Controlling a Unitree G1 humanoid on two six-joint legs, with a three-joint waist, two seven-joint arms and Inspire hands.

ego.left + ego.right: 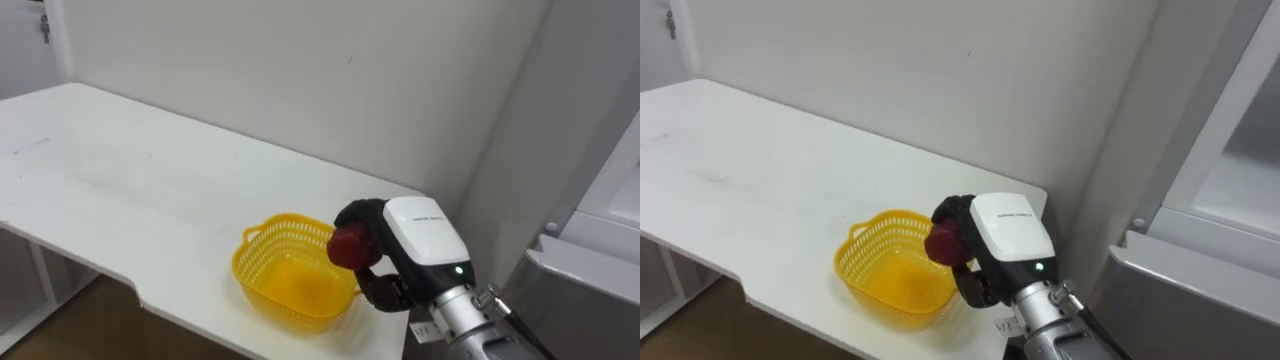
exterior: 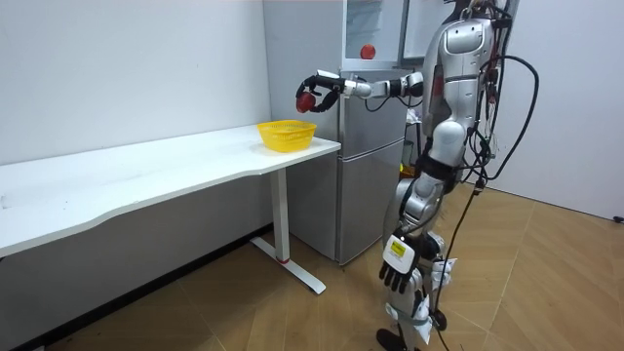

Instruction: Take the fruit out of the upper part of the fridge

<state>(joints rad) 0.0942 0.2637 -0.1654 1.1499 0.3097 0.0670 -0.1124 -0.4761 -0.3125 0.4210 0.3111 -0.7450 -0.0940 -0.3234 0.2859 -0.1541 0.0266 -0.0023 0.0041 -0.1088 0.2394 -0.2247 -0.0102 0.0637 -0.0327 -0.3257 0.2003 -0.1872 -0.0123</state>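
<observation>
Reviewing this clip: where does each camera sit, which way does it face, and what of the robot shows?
Left eye view: on the head, looking down at the white table and yellow basket; the right hand holds a red fruit.
Right eye view: same, set slightly rightward; more fridge shows.
Room view: off in the room, sees the standing robot except its head, left hand hanging.
Shared: basket, fruit, right hand.

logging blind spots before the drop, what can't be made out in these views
- Red object: mostly wrapped by the right hand in both eye views, so its kind is unclear.
- Yellow basket: its right rim is behind that hand in the eye views.
- Fridge: its upper compartment is cut off by the room view's top edge, and the small red item inside is too small to identify.
</observation>
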